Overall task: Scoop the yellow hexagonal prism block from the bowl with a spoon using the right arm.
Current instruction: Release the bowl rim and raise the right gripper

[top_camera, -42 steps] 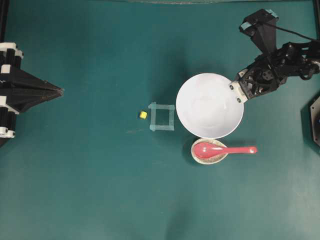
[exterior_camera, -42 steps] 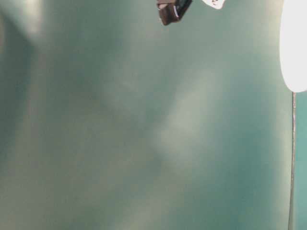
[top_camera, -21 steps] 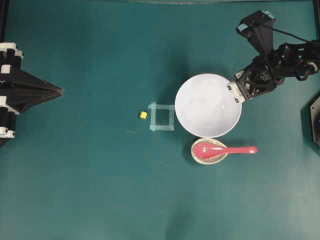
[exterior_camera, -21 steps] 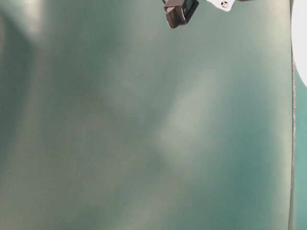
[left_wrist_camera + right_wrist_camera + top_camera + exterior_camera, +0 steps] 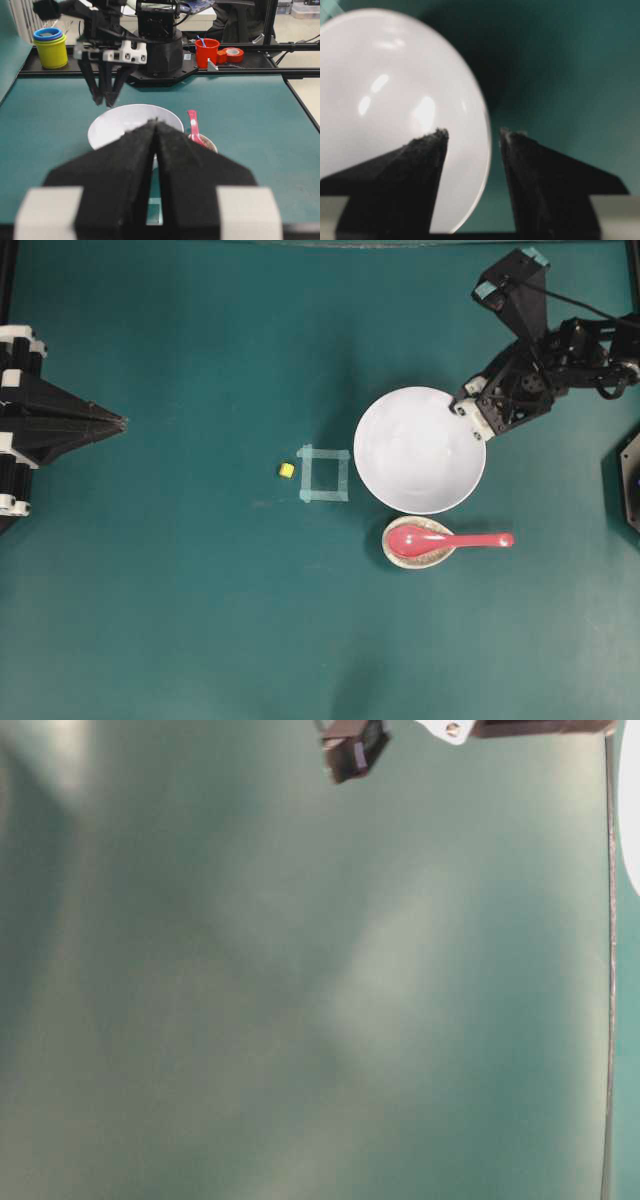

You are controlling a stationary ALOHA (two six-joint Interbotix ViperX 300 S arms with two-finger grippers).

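The white bowl (image 5: 420,450) sits right of centre with nothing in it. On the table, left of a tape square, lies the yellow hexagonal prism block (image 5: 287,470), outside the bowl. The pinkish-red spoon (image 5: 452,539) rests with its scoop in the speckled spoon rest, just below the bowl. My right gripper (image 5: 468,420) hangs open over the bowl's upper right rim; in the right wrist view one finger stands inside and one outside the bowl (image 5: 385,110), neither touching it. My left gripper (image 5: 120,423) stays shut and empty at the far left.
A pale tape square (image 5: 325,473) marks the table between block and bowl. The spoon rest (image 5: 418,552) touches the bowl's lower edge. Behind the table's far edge stand stacked cups (image 5: 50,47), a red cup (image 5: 207,50) and a tape roll (image 5: 232,54).
The right gripper opened and let go of the bowl's rim, shifting slightly. The bowl stayed in nearly the same place. The left arm, block and spoon stayed put.
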